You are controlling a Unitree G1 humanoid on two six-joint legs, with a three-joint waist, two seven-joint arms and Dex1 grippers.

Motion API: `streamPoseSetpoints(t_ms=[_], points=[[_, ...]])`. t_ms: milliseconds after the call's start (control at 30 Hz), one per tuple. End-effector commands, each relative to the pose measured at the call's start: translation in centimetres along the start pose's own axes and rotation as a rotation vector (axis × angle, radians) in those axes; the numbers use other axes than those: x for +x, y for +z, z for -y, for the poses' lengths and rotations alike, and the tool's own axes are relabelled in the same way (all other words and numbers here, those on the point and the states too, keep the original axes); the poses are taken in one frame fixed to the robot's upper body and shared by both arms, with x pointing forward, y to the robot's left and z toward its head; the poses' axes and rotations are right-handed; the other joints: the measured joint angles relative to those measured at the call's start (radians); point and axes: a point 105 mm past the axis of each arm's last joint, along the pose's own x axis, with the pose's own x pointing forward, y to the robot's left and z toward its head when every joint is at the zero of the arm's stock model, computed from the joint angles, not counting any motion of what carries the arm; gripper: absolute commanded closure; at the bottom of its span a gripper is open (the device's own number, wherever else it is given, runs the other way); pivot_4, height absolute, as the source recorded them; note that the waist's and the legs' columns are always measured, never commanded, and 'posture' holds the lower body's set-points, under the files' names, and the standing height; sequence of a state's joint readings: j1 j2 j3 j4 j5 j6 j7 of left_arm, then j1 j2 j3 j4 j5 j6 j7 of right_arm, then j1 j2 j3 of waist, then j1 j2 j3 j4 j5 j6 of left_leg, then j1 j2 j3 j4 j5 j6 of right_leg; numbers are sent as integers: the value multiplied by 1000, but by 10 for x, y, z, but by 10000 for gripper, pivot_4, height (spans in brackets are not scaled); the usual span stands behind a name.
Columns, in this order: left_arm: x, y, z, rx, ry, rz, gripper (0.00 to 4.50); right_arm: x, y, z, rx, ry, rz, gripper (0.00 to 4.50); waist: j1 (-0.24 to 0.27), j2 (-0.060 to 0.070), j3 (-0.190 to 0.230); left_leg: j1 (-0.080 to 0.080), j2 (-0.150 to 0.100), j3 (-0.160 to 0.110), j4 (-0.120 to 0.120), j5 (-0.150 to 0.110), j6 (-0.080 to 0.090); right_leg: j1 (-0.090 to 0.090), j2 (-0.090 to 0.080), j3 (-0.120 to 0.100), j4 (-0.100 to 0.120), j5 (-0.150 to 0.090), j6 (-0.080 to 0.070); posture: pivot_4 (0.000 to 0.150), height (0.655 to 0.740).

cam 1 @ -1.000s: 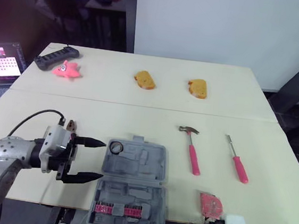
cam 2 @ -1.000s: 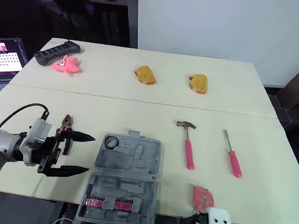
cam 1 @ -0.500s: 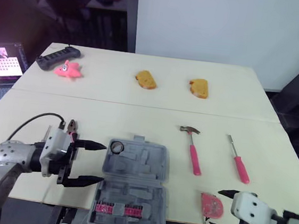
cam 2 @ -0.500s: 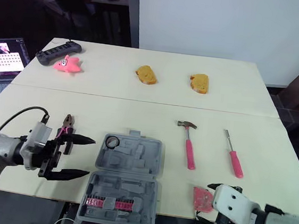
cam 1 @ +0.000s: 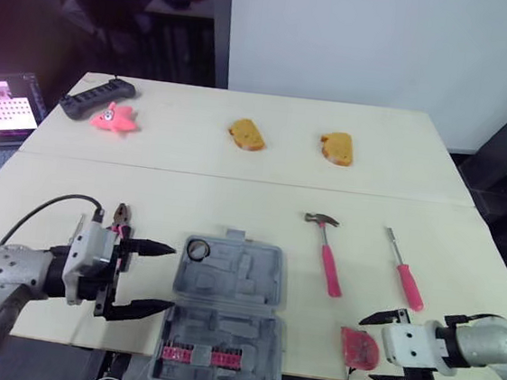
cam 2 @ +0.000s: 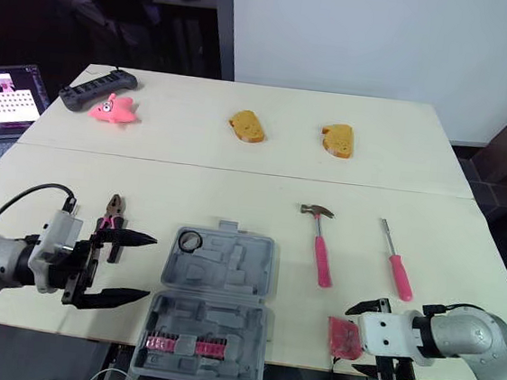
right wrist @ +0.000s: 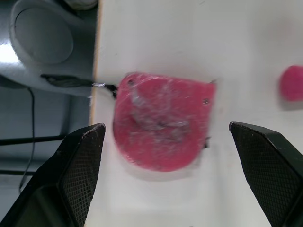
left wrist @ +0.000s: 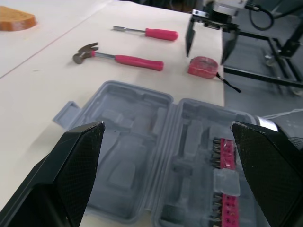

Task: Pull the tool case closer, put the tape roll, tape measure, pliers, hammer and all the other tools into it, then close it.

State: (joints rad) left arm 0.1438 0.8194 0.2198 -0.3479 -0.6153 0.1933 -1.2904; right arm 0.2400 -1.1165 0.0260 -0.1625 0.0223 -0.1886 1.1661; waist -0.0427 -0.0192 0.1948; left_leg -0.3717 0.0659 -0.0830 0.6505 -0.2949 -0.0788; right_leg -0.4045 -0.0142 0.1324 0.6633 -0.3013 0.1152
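Two grippers, fingers spread wide, nothing held: left gripper (cam 1: 172, 278) at 9 o'clock of open tool case (cam 1: 230, 283); right gripper (cam 1: 367, 350) flanks pink tape measure (right wrist: 163, 125) at case's 4 o'clock, on table (cam 1: 235, 197) edge — sloppy pinch could shove it off. Case seemingly overhangs edge too — pulling it closer might tip it.

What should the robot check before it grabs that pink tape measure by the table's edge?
1. Grey plastic tool case lies open: ok.
2. Right end effector open wider than the pink tape measure: ok.
3. Tape measure centred between its fingers, in the right wrist view: ok.
4. Fingers low enough to grip: cannot tell.
5. Left end effector open, outside the case: ok.
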Motion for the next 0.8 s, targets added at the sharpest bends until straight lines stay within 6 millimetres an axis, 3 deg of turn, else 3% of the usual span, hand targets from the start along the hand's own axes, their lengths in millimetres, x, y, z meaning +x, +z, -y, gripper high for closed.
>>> streamPoseSetpoints(t_ms=[33,333,433,500,600,700,800], points=[[-1,8,3,33,2,4,0,3,3,2,-5,-12,14,594,0,0,0,0,0,0,0,0,0,0,0,0,0,0,0,1500,7400],[-2,9,3,30,11,0,0,20,-4,0,45,-14,-27,594,-1,0,0,1,0,0,0,0,0,0,0,0,0,0,0,1500,7400],[-2,8,3,30,12,-2,0,19,-4,0,46,-16,-23,8591,-1,-1,-1,1,0,0,0,0,0,0,0,0,0,0,0,1500,7400],[-2,8,3,30,12,-3,0,19,-3,0,46,-15,-20,16400,-2,-1,-1,1,0,0,0,0,0,0,0,0,0,0,0,1500,7400],[-2,9,1,30,14,-1,0,16,1,5,33,-34,-6,16358,-1,-1,-1,1,0,0,0,0,0,1,0,0,1,0,0,1500,7400],[-2,8,-2,32,23,1,0,7,14,18,0,-62,20,16358,-2,0,0,1,0,0,0,0,0,1,0,0,1,0,0,1500,7400],[-5,8,-8,30,54,3,0,-9,58,42,-28,-81,119,16358,-4,2,1,1,0,0,0,0,0,0,0,0,2,0,0,1500,7400]])
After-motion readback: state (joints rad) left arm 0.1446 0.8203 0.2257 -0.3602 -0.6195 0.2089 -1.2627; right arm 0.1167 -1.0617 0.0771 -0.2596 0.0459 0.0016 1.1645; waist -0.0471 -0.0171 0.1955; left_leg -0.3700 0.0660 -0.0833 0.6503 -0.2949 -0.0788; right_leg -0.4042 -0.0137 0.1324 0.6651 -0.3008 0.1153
